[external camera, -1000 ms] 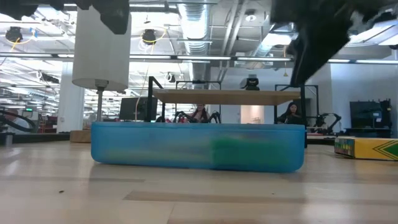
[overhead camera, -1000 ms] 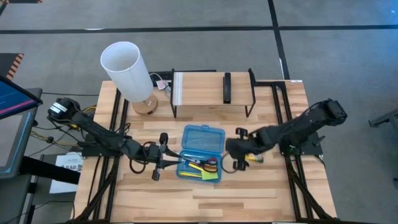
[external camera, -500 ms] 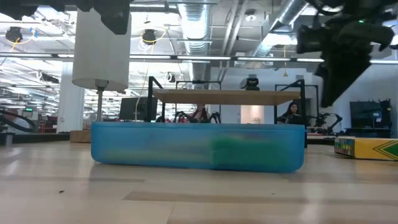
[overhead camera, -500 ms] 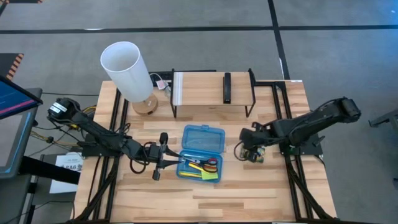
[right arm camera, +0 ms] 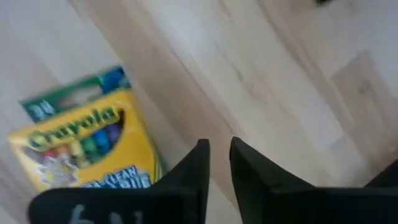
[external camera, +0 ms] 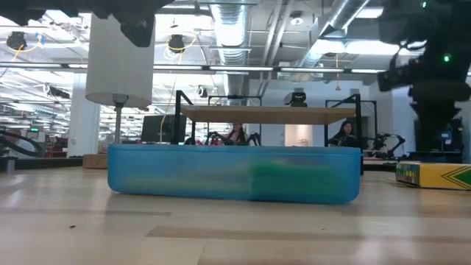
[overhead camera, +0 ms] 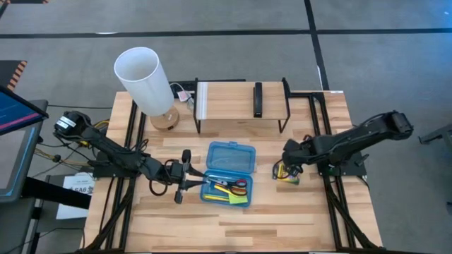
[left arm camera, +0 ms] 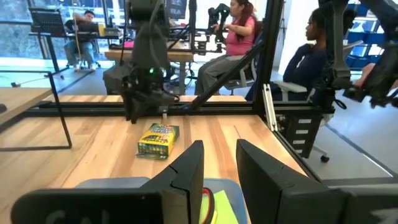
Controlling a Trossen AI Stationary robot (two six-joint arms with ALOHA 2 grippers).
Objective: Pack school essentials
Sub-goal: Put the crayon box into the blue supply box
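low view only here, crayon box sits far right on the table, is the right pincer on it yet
Observer: No. Its wrist view shows the right pincer open over bare wood, the crayon box beside it, not between the fingers.
Operator: left arm?
Observer: The left pincer sits at the left edge of the blue case.
Operator: anything in the case
Observer: Red-handled scissors, pencils and a green pad.

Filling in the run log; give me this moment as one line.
stage: reaching crayon box | right end effector: above box, nothing held | left end effector: at blue case | box: outside case
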